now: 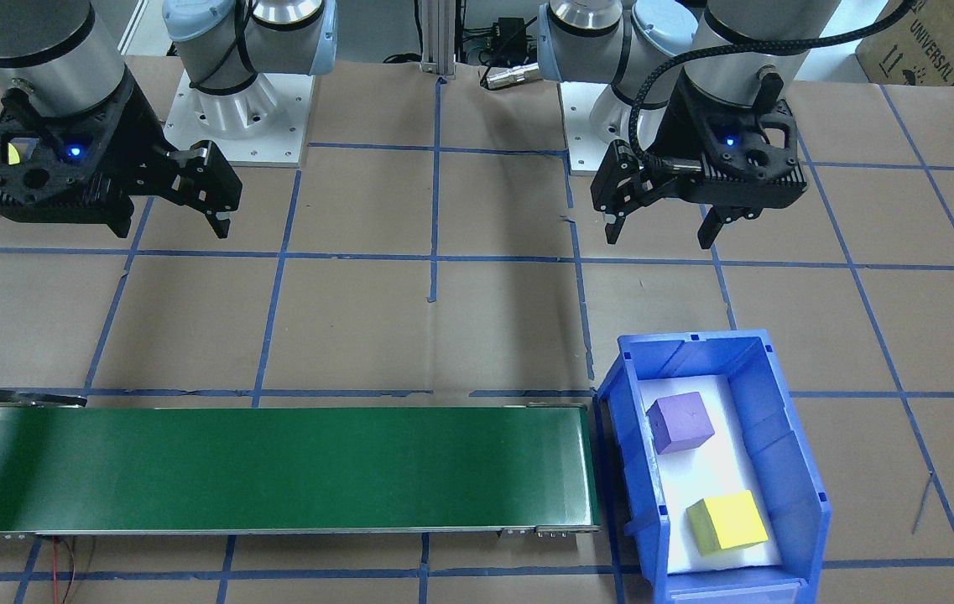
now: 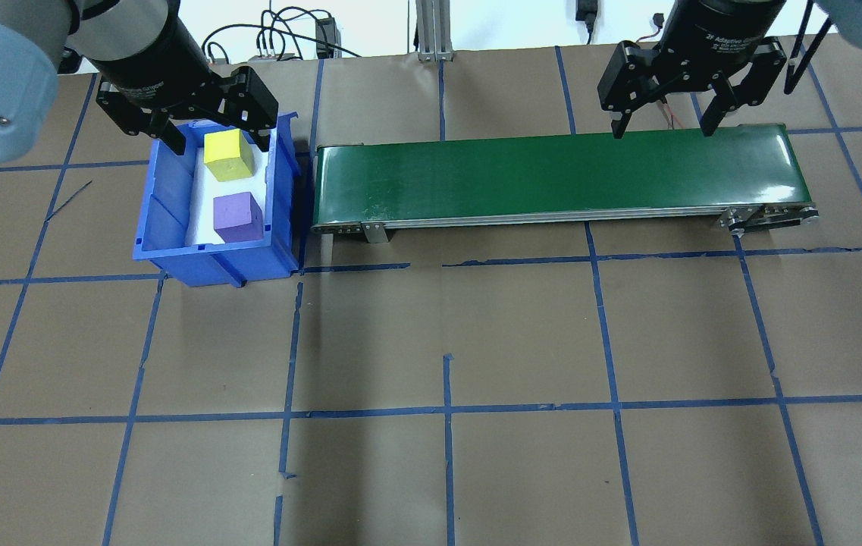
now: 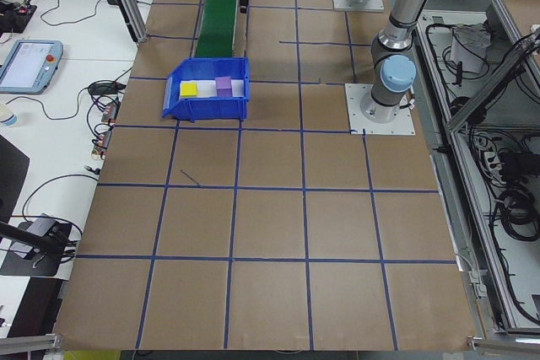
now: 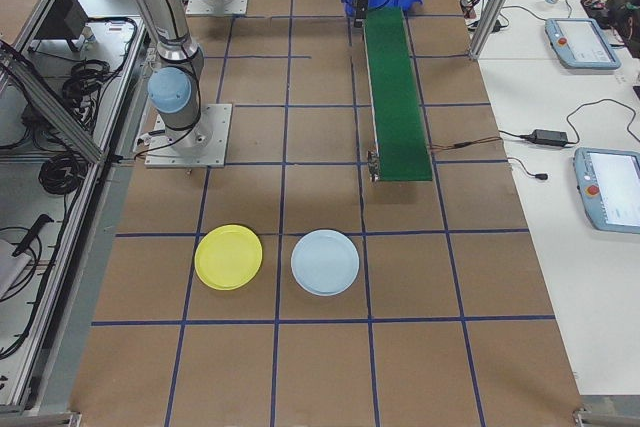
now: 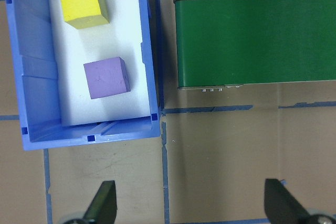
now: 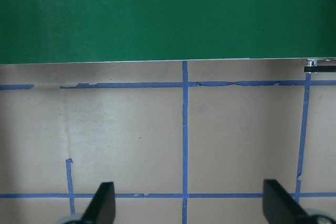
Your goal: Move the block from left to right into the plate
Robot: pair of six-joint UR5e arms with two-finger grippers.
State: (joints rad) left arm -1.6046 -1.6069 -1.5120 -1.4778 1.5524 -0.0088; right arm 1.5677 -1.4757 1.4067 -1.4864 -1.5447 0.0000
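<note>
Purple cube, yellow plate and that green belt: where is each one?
Purple cube [image 5: 106, 77], left wrist view, its top face.
Yellow plate [image 4: 228, 257], right side view, its middle.
Green belt [image 2: 552, 173], overhead view, mid-surface.

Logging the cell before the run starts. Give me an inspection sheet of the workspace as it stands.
Surface: brown paper table with a blue tape grid.
Job's things: yellow block and purple block in the blue bin; green conveyor bare; yellow plate empty.
Clutter: light-blue plate beside the yellow one.
Grippers: left gripper and right gripper open, holding nothing.
Cables: braided cable on the left arm.
Surroundings: teach pendants on the side bench.
</note>
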